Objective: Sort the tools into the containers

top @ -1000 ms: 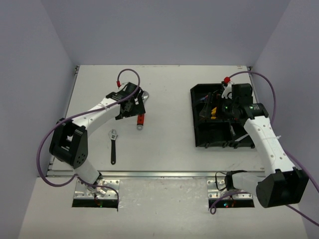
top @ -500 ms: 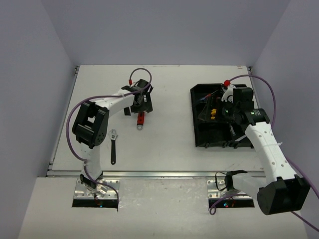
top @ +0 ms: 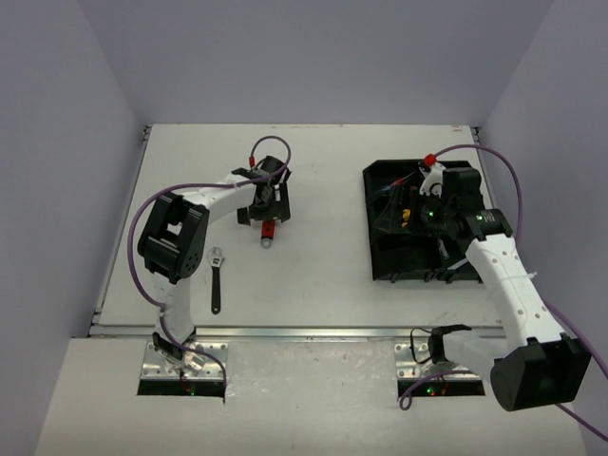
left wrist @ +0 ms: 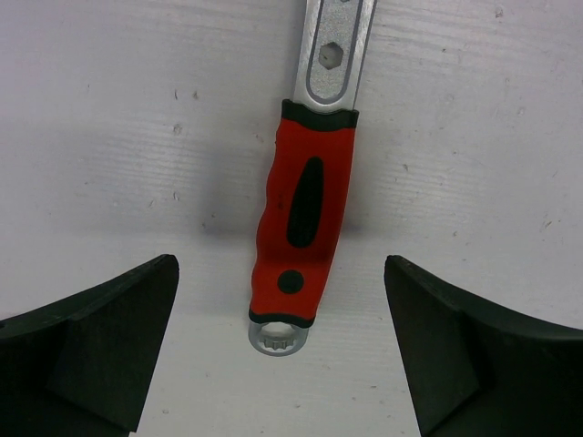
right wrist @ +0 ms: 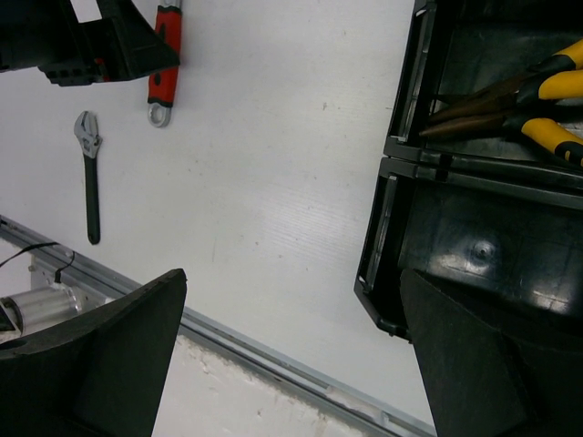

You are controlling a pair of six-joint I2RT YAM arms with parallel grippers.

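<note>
A red-handled silver wrench (top: 268, 231) lies flat on the white table; in the left wrist view (left wrist: 305, 214) its ring end points toward the camera. My left gripper (top: 269, 201) hovers just above it, open and empty (left wrist: 282, 350), with one finger (left wrist: 100, 337) on each side of the handle's end. The black organiser tray (top: 380, 261) stands at the right, with yellow-handled pliers (top: 406, 217) in a far compartment (right wrist: 537, 100). My right gripper (top: 420, 204) hangs over the tray's left part, open and empty (right wrist: 291, 355).
A silver adjustable wrench with a black handle (top: 217, 277) lies near the front left, also in the right wrist view (right wrist: 89, 177). The tray's left wall (right wrist: 375, 228) and an empty compartment sit under my right gripper. The table's front rail runs along the near edge.
My left arm has folded and swung its gripper right, settling over the red-handled wrench. My right gripper has shifted slightly over the tray. No tool has moved.
</note>
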